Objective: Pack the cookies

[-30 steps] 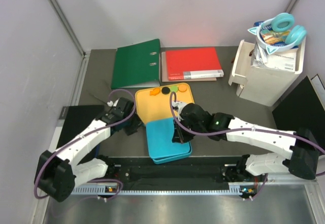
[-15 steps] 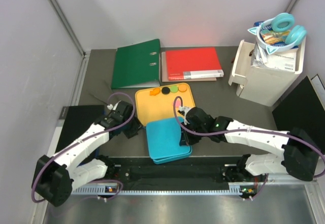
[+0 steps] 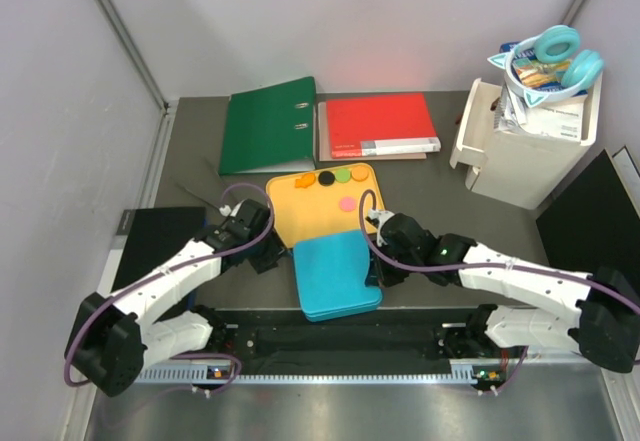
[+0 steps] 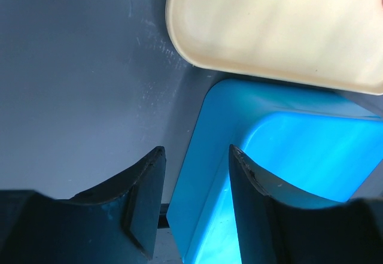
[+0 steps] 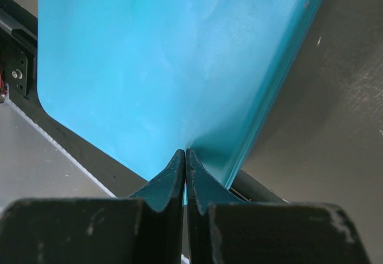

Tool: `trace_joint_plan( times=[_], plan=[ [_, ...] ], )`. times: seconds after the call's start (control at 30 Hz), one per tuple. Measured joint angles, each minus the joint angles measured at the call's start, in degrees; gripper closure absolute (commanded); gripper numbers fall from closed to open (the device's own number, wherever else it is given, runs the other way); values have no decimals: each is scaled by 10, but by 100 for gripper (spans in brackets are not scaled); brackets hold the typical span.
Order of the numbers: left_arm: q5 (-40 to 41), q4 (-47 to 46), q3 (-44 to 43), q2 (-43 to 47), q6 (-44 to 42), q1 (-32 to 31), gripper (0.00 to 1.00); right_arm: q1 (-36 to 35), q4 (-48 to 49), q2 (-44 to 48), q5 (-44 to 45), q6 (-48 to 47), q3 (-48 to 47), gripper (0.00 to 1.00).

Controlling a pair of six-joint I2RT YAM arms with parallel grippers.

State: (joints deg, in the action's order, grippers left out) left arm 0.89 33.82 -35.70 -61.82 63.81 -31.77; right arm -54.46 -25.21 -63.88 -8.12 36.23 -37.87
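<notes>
Finding the cookies (image 3: 342, 174) lying on the yellow tray (image 3: 300, 216), four lining its far rim and the pink cookie (image 3: 347, 203) sitting nearer the middle. Holding the right gripper shut on nothing at the right edge of the turquoise lid (image 3: 335, 276), possibly a shallow box. Holding the left gripper (image 4: 195, 153) about half open over the lid's left edge, gripping nothing. Judging the cookies as lying beyond both grippers, with the right nearer the pink cookie.

The white-shelled left arm (image 3: 165, 282) and right arm (image 3: 520, 277) have black joints, each trailing a looping purple cable (image 3: 269, 217). The left gripper (image 4: 195, 153) and right gripper (image 5: 185, 156) carry matte black, scuffed jaws.
</notes>
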Motion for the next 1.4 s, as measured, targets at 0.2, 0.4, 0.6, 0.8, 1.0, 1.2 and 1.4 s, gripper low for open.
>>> trace_joint_plan(
  times=[0.2, 0.4, 0.6, 0.8, 1.0, 1.2, 1.4],
  plan=[
    [0, -1, 3, -6, 6, -13, 48, 2, -13, 12, 7, 0, 0, 100],
    [0, -2, 4, -6, 9, -17, 48, 3, -49, 74, 38, 2, -17, 99],
    [0, -2, 5, -6, 13, -20, 49, 7, -76, 117, 86, 9, -47, 100],
    [2, -2, 7, -6, 24, -29, 50, 39, -99, 120, 111, 35, -2, 100],
    [4, -3, 19, -9, 40, -31, 50, 41, -113, 107, 117, 54, 49, 100],
    [2, -8, 29, -8, 51, -32, 50, 43, -82, 90, 103, 68, 78, 100],
    [-8, -32, 29, -18, 51, -41, 51, 43, -38, 51, 62, 75, 94, 100]
  ],
)
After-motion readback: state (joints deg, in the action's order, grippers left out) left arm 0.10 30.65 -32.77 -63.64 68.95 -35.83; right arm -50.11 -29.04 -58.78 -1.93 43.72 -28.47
